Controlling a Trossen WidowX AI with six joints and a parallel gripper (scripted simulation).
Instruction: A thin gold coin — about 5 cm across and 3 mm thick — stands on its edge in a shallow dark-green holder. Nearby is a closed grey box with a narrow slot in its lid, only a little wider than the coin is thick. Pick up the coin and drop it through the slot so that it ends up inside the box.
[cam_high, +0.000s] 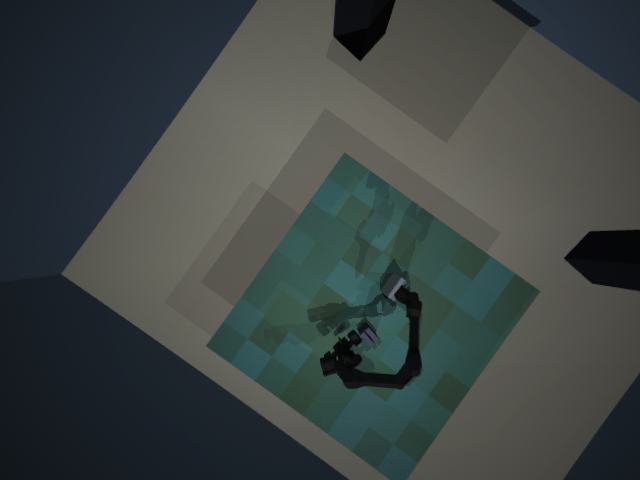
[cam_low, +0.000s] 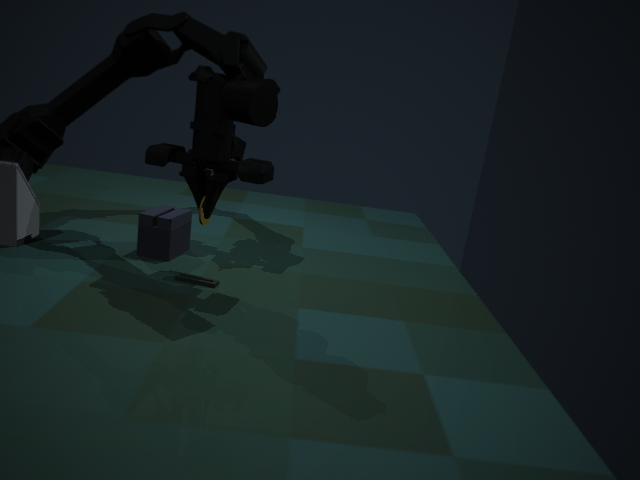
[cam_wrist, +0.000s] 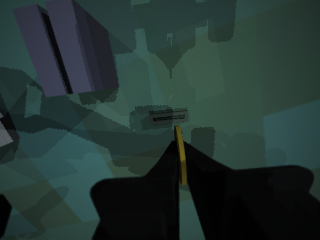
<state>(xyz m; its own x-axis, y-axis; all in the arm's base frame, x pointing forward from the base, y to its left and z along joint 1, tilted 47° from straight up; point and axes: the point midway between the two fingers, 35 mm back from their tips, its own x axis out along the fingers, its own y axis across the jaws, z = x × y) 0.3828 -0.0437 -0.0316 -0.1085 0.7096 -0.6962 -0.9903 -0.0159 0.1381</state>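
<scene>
Gripping the gold coin (cam_high: 340, 340) (cam_low: 203, 214) (cam_wrist: 181, 155), I have it pinched between the tips of my gripper (cam_high: 341, 342) (cam_low: 207, 204) (cam_wrist: 177, 144), raised beside the slotted box (cam_high: 369, 335) (cam_low: 164, 232) (cam_wrist: 75, 47). I expect it light, stiff and slick; a flat-face pinch suits it, leaving the lower rim exposed for the slot. From the box, the holder (cam_high: 339, 329) (cam_low: 196, 280) (cam_wrist: 169, 117) lies just beside, low enough to pass over. The lid's edges leave little tolerance, so I'd approach from above, where room looks open.
</scene>
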